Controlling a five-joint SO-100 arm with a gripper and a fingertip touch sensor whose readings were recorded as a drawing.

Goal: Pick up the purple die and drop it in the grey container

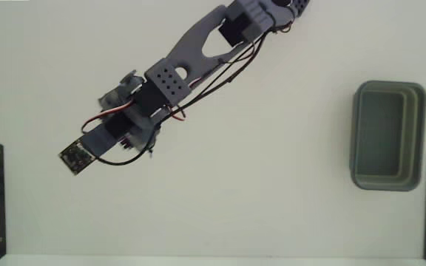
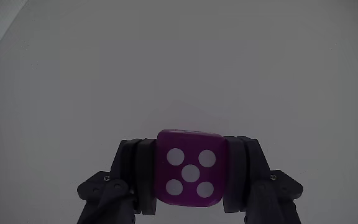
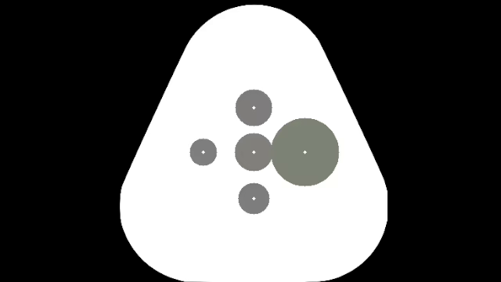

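Purple die (image 2: 189,168), five white pips showing, clamped between tool fingers, grey container (image 1: 387,136) upright, open, far right

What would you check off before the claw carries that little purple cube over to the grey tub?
1. Purple die between the claw fingers: ok, gripped on both sides in the wrist view.
2. Die lifted off the table: cannot tell.
3. Grey container empty inside: ok.
4. Container upright, opening facing up: ok.
5. Table between arm and container free of obstacles in the fixed view: ok.
6. Claw above the container: not ok, it is far to the left.
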